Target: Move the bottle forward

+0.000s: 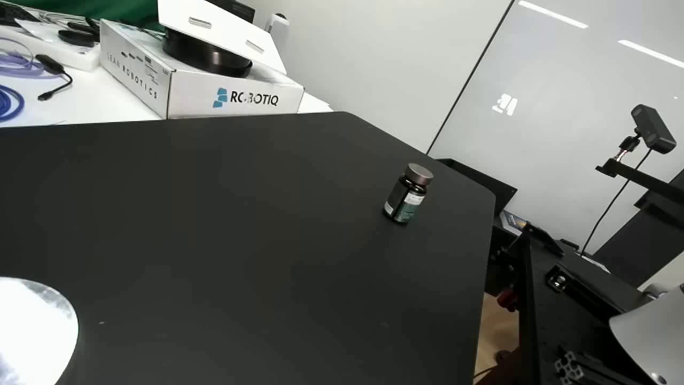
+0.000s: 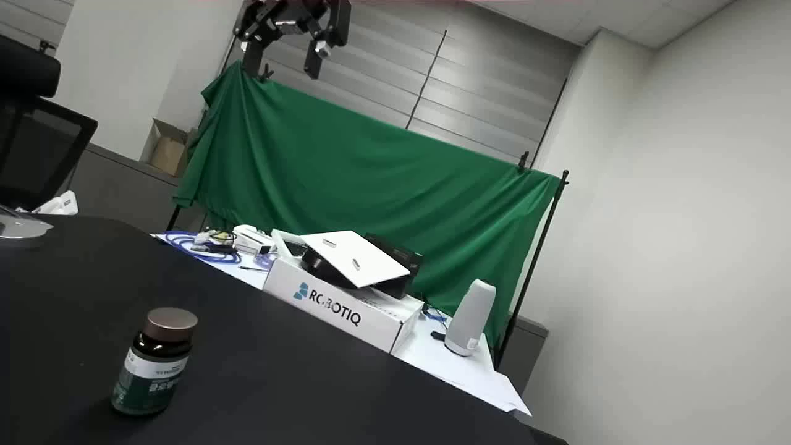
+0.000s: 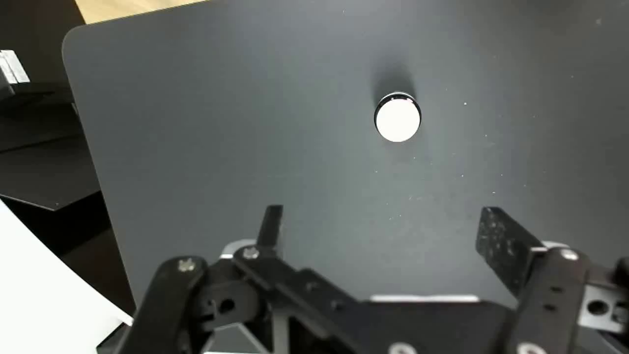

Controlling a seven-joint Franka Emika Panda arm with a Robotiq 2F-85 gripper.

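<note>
The small dark bottle with a brown cap and green label stands upright on the black table in both exterior views [image 1: 407, 193] [image 2: 153, 364]. In the wrist view the bottle [image 3: 397, 120] is seen from above, its cap bright white, beyond the fingertips. My gripper [image 3: 382, 215] is wide open with nothing between its fingers. In an exterior view the gripper [image 2: 283, 60] hangs high at the top edge, well above the table and apart from the bottle. The other exterior view does not show the gripper.
The black table [image 1: 240, 214] has a rounded corner and edge near the bottle. A white Robotiq box [image 1: 235, 101] with a tilted white panel stands on a white table behind. A camera [image 1: 653, 128] sits on a bracket. A white rounded object [image 1: 32, 331] lies at a table corner.
</note>
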